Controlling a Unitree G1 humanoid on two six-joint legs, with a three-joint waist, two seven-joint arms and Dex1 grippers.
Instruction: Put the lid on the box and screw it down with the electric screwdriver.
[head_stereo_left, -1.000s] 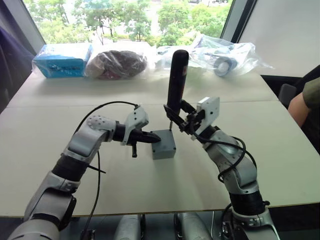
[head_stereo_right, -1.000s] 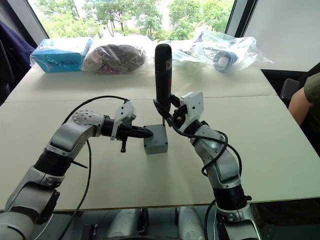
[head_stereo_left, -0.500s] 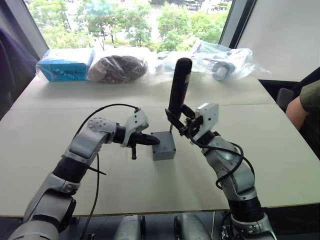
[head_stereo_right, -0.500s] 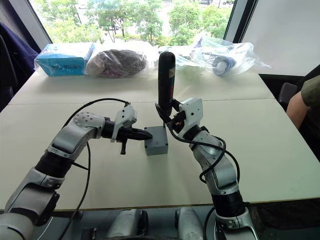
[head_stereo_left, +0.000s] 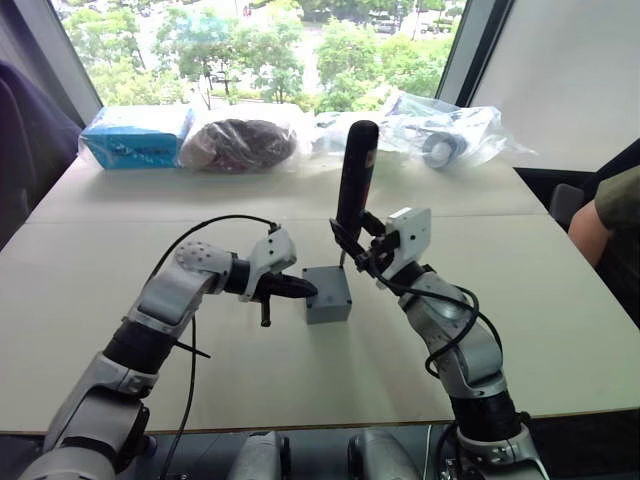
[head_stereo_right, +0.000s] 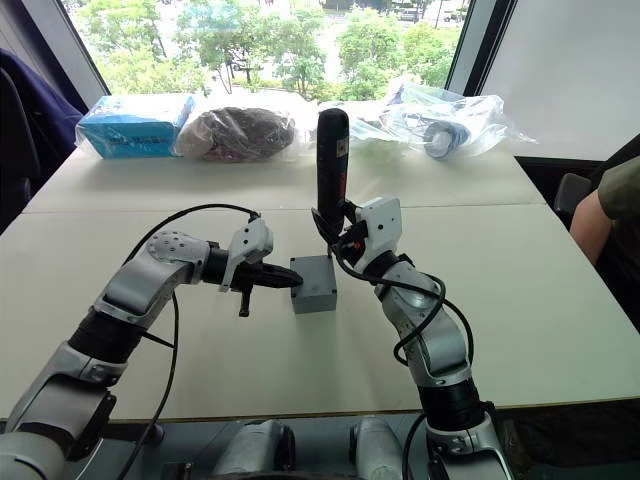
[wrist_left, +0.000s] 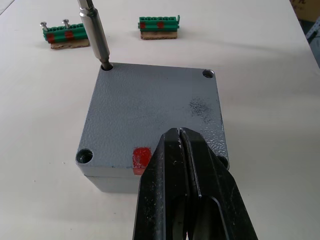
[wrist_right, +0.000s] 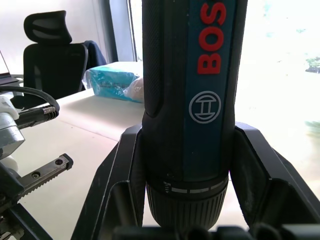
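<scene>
One box (head_stereo_left: 328, 294) sits near the middle of the table (head_stereo_left: 560, 300), with one lid (wrist_left: 150, 112) already lying flat on top of it, edges matched. The left wrist view shows the lid has a screw hole at each corner: three holes are plainly seen, and the fourth is largely hidden behind the gripper. A small red mark sits at the lid's near edge.

The left gripper (head_stereo_left: 298, 288) has its two black fingers (wrist_left: 172, 170) pressed together with nothing between them, the tip resting on or just over the lid's edge; which of the two cannot be told.

The right gripper (head_stereo_left: 358, 252) clamps one electric screwdriver (head_stereo_left: 354, 178), held upright over the box's far corner. In the right wrist view the fingers (wrist_right: 125, 165) sit on either side of the black barrel, and its label reads "BOS", cut off by the frame edge, with a round emblem below. The head views show only a red patch on the barrel. The left wrist view shows the metal bit (wrist_left: 94, 31) standing in one corner hole.

Beyond the box, the left wrist view shows two green terminal strips (wrist_left: 64, 34) with red patches, lying on the table apart from each other; one carries two small screws.

At the far edge of the table lie one blue carton (head_stereo_left: 137, 135) in plastic wrap, one bag of dark material (head_stereo_left: 240, 143) and clear plastic bags (head_stereo_left: 440, 128), whose count is unclear. A person's arm (head_stereo_left: 605, 215) shows at the right edge.
</scene>
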